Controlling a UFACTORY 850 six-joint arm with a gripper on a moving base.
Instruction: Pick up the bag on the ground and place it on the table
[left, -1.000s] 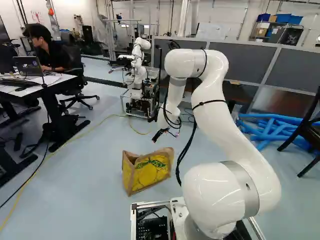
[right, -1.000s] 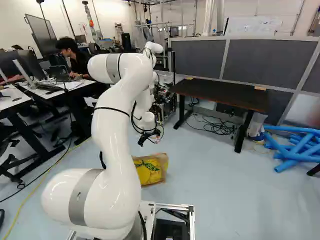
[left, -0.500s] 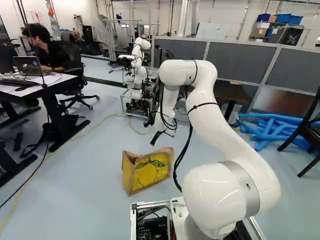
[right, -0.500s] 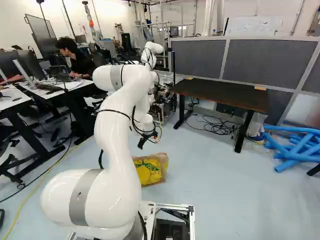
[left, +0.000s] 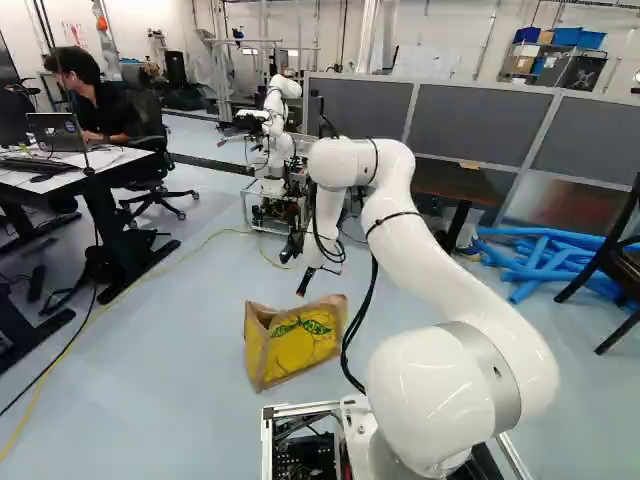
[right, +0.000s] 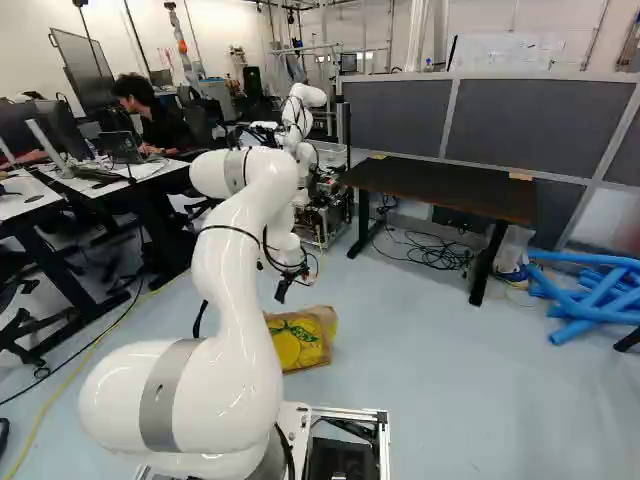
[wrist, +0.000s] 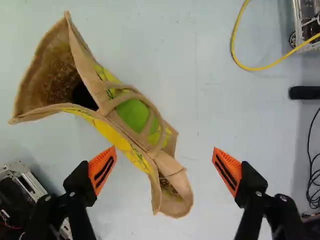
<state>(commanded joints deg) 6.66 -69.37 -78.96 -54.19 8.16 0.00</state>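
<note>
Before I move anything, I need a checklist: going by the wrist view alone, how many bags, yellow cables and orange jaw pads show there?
Bag: 1
Yellow cable: 1
Orange jaw pads: 2
Total: 4

light: bright, diffuse | glare: arm (left: 430, 385) | shadows: soft, floor (wrist: 200, 100)

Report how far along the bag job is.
No step looks finished: the bag is on the floor. The approach seems in hand: the open gripper hangs above the bag, gripping nothing. Left: grip it, lift it and place it, perhaps on the dark table.
</note>
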